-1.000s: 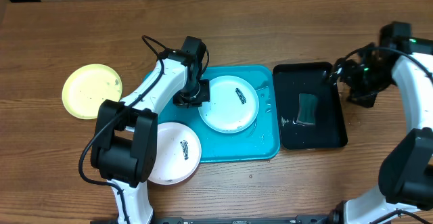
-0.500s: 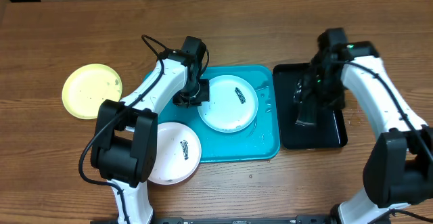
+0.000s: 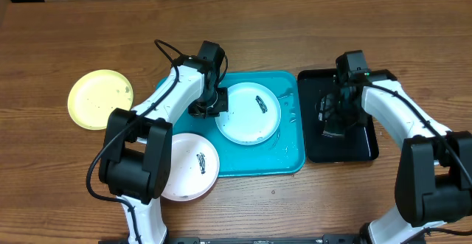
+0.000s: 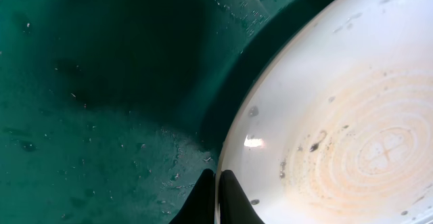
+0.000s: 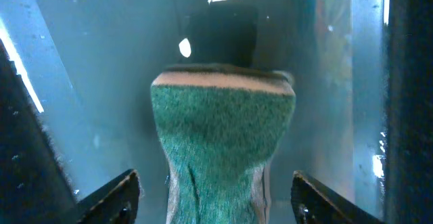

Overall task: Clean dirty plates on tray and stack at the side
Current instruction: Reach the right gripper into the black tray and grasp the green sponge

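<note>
A pale blue plate (image 3: 251, 119) with a dark smear lies on the turquoise tray (image 3: 286, 152). My left gripper (image 3: 209, 105) is shut on its left rim; the left wrist view shows the jaws (image 4: 218, 198) pinching the plate's edge (image 4: 338, 116). A white plate (image 3: 190, 166) with a dark smear overlaps the tray's front left corner. A yellow-green plate (image 3: 99, 99) lies on the table to the left. My right gripper (image 3: 335, 117) is open, its fingers (image 5: 216, 204) on either side of a green sponge (image 5: 220, 143), not touching it.
The sponge lies in a narrower black tray (image 3: 369, 147) holding water (image 5: 88, 82), just right of the turquoise tray. The turquoise tray's floor is wet (image 4: 101, 82). A cable (image 3: 166, 49) loops above the left arm.
My right arm has swung in from the far right to over the black tray and come down around the sponge. The left arm and the plates have not moved.
</note>
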You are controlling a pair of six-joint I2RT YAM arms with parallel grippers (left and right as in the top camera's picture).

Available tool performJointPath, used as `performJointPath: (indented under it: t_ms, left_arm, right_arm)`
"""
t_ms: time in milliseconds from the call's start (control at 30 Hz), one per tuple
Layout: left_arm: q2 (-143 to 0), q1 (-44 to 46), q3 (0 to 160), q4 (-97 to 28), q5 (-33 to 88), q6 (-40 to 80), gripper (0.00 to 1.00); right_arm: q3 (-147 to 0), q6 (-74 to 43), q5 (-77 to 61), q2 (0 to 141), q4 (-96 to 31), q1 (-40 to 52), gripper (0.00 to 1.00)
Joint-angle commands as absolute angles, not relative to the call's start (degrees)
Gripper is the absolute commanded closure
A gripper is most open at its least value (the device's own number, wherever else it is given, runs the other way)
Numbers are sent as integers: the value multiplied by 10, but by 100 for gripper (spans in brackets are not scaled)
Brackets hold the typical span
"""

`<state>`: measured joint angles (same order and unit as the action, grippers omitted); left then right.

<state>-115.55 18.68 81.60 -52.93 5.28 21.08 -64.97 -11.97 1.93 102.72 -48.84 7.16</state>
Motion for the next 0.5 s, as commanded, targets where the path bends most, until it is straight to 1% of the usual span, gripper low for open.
performJointPath:
  t_ms: [0, 100, 167, 267, 400, 467]
  left_arm:
    - [-1162, 189, 809, -528, 44, 219, 96]
    - [-1162, 189, 808, -525, 44, 219, 96]
    - [-1162, 189, 808, -524, 44, 219, 95]
    - [-1162, 189, 808, -524, 44, 219, 95]
    - [-1162, 189, 808, -524, 44, 219, 89]
    - [-1162, 189, 808, -523, 44, 219, 88]
  right_arm:
    - [-634, -124, 27, 1026, -470, 71, 35]
    - [-633, -124, 27, 1026, -461, 71, 43]
    - [-633, -124, 27, 1026, -461, 71, 53]
    - [-633, -124, 24, 1026, -468, 71, 60]
    - [-628, -124, 25, 1026, -472, 71, 62]
    - [-621, -124, 25, 1026, -467, 71, 62]
